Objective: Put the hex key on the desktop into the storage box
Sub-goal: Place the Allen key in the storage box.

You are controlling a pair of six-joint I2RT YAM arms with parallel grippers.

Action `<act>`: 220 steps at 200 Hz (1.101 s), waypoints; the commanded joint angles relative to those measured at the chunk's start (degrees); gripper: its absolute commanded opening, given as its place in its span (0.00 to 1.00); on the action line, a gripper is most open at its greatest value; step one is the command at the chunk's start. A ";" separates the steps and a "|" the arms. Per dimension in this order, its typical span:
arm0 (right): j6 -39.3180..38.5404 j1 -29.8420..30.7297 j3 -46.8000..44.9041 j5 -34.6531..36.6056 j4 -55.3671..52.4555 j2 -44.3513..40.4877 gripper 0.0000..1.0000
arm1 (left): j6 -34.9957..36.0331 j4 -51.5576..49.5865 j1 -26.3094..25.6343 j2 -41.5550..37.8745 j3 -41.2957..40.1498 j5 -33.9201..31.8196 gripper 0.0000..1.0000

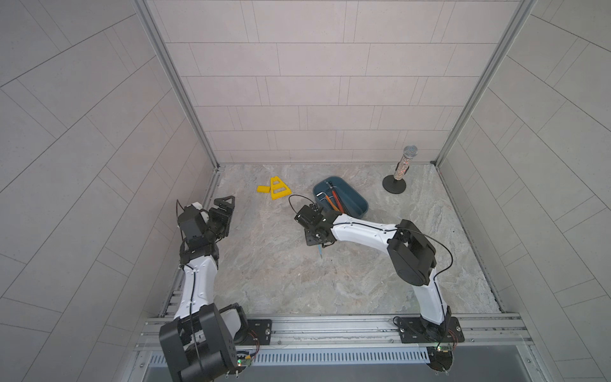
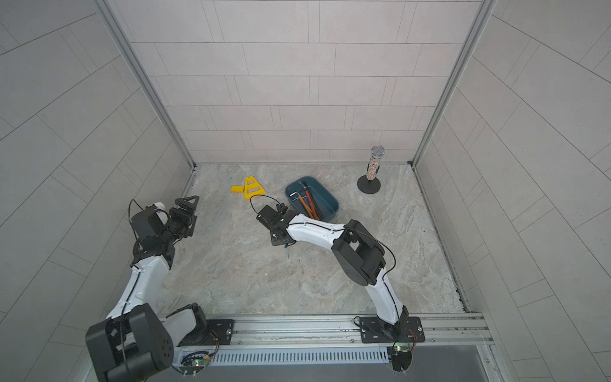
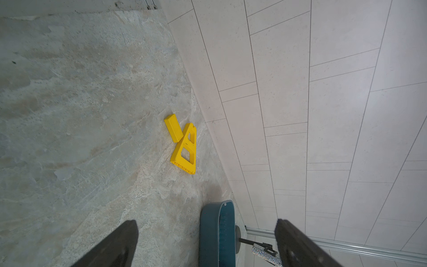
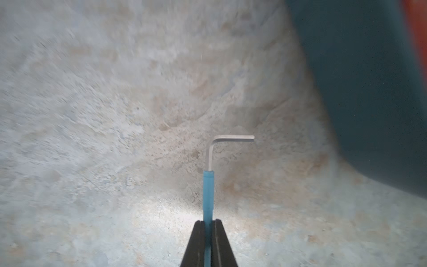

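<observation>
The storage box (image 1: 355, 198) sat on the desktop (image 1: 264, 271) with orange, red and dark hex keys (image 1: 332, 199) inside. Near it, the right gripper (image 4: 209, 223) pinched a blue-sleeved hex key (image 4: 208, 189). The left gripper (image 3: 206, 221) stood spread, empty.

A yellow A-shaped frame (image 1: 280, 195) with two cut-outs lay flat near the grey tiled back wall (image 1: 314, 82); a small yellow block (image 1: 263, 189) lay beside it, one end touching the frame's sloping side in the left wrist view. A glitter-covered microphone (image 1: 406, 162) stood upright on a round black base (image 1: 394, 187) by the back right corner, well apart from frame and block.
</observation>
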 commanded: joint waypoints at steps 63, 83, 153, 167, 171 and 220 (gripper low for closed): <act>-8.69 -7.93 0.31 0.63 -0.16 -9.12 0.00 | 1.87 -1.59 -7.02 -1.27 2.32 -5.48 1.00; -11.78 -11.31 2.71 0.12 -0.65 -8.27 0.00 | 2.34 -2.00 -10.69 -0.97 3.37 -7.52 1.00; -21.23 -21.76 19.87 -6.62 -3.40 8.54 0.00 | 5.60 -1.35 -17.00 4.11 5.40 -10.61 1.00; -21.97 -22.93 23.48 -8.12 -3.89 12.01 0.00 | 7.99 -2.85 -16.97 5.09 6.41 -11.55 1.00; -22.07 -23.20 24.58 -8.48 -4.18 12.84 0.00 | 8.57 -3.25 -16.95 5.38 6.58 -12.24 1.00; -24.66 -25.16 29.88 -8.91 -7.72 14.35 0.41 | 9.96 -3.41 -16.91 5.50 5.77 -23.32 1.00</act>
